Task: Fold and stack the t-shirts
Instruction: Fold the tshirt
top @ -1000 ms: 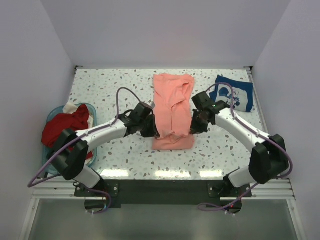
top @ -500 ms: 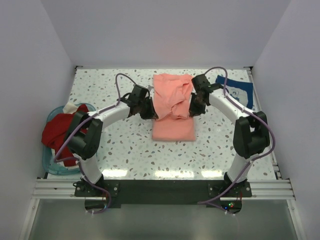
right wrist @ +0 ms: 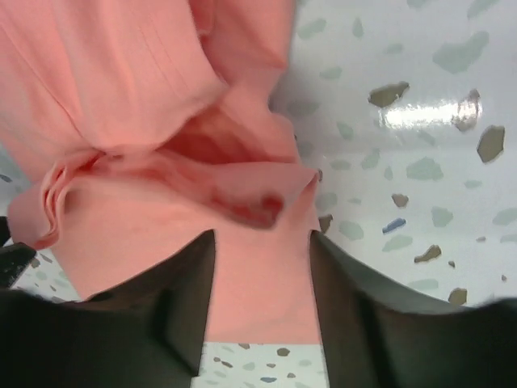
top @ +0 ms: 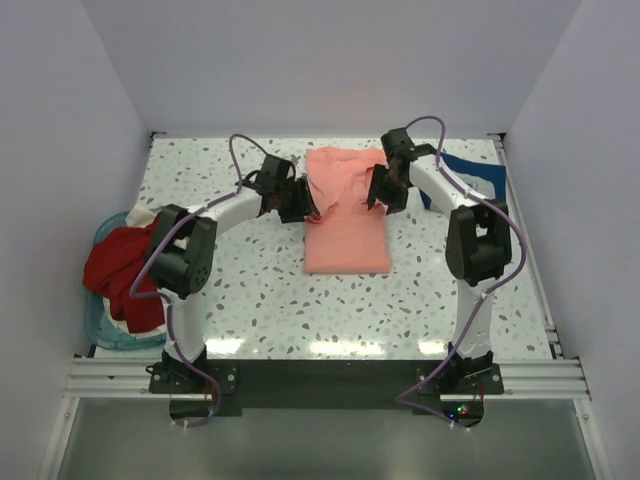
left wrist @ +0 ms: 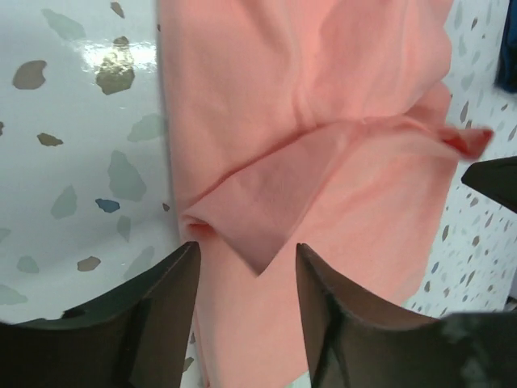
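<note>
Probably a lab booth: plain white walls (top: 330, 60) enclose a speckled table (top: 250, 290).

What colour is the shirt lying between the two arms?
Plain salmon-pink shirt, clearest in the top external view.

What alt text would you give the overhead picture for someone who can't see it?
A salmon-pink t-shirt lies partly folded in the middle of a speckled table, with the left hand and the right hand at its sides. A teal basket holding a dark red shirt sits at the table's left edge.
</note>
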Robot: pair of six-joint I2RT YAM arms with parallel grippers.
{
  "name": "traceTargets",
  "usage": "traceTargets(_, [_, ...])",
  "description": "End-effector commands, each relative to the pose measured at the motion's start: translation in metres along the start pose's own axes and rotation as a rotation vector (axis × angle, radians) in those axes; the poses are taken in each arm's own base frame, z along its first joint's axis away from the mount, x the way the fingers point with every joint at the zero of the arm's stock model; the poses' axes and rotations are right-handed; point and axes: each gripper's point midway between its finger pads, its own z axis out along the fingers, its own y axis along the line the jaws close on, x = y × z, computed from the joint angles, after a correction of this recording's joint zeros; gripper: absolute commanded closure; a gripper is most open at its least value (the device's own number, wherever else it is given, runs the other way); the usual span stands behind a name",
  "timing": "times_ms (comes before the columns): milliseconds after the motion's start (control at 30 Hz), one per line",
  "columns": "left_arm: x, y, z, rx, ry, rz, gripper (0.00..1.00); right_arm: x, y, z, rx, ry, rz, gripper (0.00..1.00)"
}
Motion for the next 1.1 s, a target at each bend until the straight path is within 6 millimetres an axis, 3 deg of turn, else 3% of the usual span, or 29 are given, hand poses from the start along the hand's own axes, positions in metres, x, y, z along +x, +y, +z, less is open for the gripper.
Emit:
traceTargets(0, [-0.044, -0.012, -0.013, 0.032, -0.117, 0.02, 0.41, -0.03, 0.014, -0.014, -0.075, -0.032, -0.005, 0.42])
traceTargets(33, [-0.052, -0.014, -0.022, 0.025, -0.152, 0.033, 0.36, -0.035, 0.018, -0.018, -0.089, -0.042, -0.011, 0.29])
traceTargets(67, [-0.057, -0.015, -0.027, 0.023, -0.171, 0.041, 0.34, -0.044, 0.023, -0.026, -0.107, -0.069, -0.023, 0.25])
traceTargets(133, [-0.062, -0.019, -0.039, 0.025, -0.203, 0.062, 0.31, -0.052, 0.025, -0.036, -0.12, -0.101, -0.032, 0.22])
traceTargets(233, [-0.052, -0.017, -0.047, 0.038, -0.196, 0.07, 0.3, -0.055, 0.026, -0.051, -0.134, -0.127, -0.052, 0.21])
traceTargets(267, [-0.038, -0.009, -0.045, 0.032, -0.17, 0.063, 0.3, -0.049, 0.023, -0.048, -0.13, -0.113, -0.059, 0.21])
traceTargets(333, [-0.029, -0.013, -0.051, 0.069, -0.167, 0.062, 0.3, -0.041, 0.023, -0.056, -0.149, -0.107, -0.064, 0.21])
traceTargets(367, [-0.013, -0.002, -0.048, 0.057, -0.136, 0.05, 0.3, -0.028, 0.017, -0.05, -0.142, -0.073, -0.062, 0.21])
traceTargets(433, [-0.005, -0.003, -0.052, 0.084, -0.135, 0.045, 0.31, -0.02, 0.016, -0.057, -0.164, -0.075, -0.064, 0.22])
traceTargets(567, [0.034, 0.013, -0.051, 0.083, -0.065, 0.029, 0.33, 0.021, -0.002, -0.046, -0.151, -0.012, -0.043, 0.24])
traceTargets(767, [0.074, 0.014, -0.051, 0.099, 0.004, 0.049, 0.34, 0.073, -0.022, -0.034, -0.154, 0.071, -0.005, 0.33])
traceTargets(867, [0.086, 0.016, -0.051, 0.095, 0.025, 0.051, 0.35, 0.092, -0.028, -0.031, -0.157, 0.103, 0.012, 0.39])
traceTargets(1067, [0.095, 0.013, -0.048, 0.099, 0.06, 0.058, 0.37, 0.109, -0.035, -0.022, -0.149, 0.138, 0.029, 0.44])
